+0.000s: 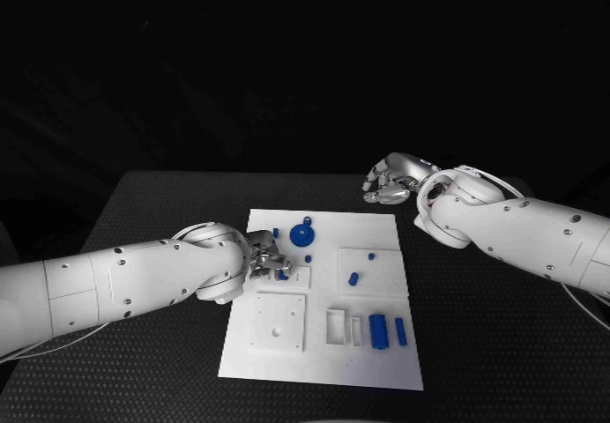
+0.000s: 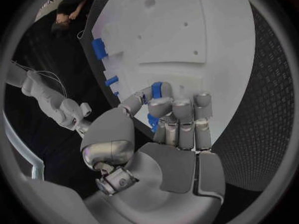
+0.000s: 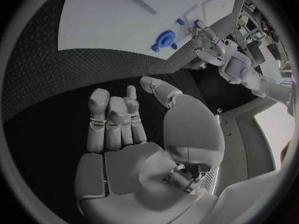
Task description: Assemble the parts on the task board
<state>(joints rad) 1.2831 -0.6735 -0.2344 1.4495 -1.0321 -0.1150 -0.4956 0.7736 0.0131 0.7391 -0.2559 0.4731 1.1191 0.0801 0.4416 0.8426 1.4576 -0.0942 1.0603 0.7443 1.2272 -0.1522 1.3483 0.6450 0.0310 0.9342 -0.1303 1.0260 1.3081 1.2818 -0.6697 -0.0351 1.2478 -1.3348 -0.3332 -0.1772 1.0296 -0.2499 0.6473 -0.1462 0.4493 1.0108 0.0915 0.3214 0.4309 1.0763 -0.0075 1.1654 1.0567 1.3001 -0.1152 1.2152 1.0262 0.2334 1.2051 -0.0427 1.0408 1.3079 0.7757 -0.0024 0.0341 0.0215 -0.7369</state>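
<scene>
The white task board [image 1: 324, 352] lies in the middle of the black table. My left hand [image 1: 264, 256] hovers over the board's left-middle area and its fingers grip a small blue part [image 2: 156, 90] close above the board [image 2: 187, 35]. A round blue wheel [image 1: 302, 234] stands near the board's far edge, just beyond that hand. My right hand [image 1: 391, 181] hangs over bare table past the board's far right corner. In the right wrist view this hand [image 3: 124, 129] has its fingers curled in and holds nothing.
More blue parts lie on the board: a small peg [image 1: 370, 256], an oblong piece [image 1: 354, 279], a thick cylinder [image 1: 379, 330] and a thin pin [image 1: 400, 330] near the front right. A square white block [image 1: 278, 322] sits at the front left.
</scene>
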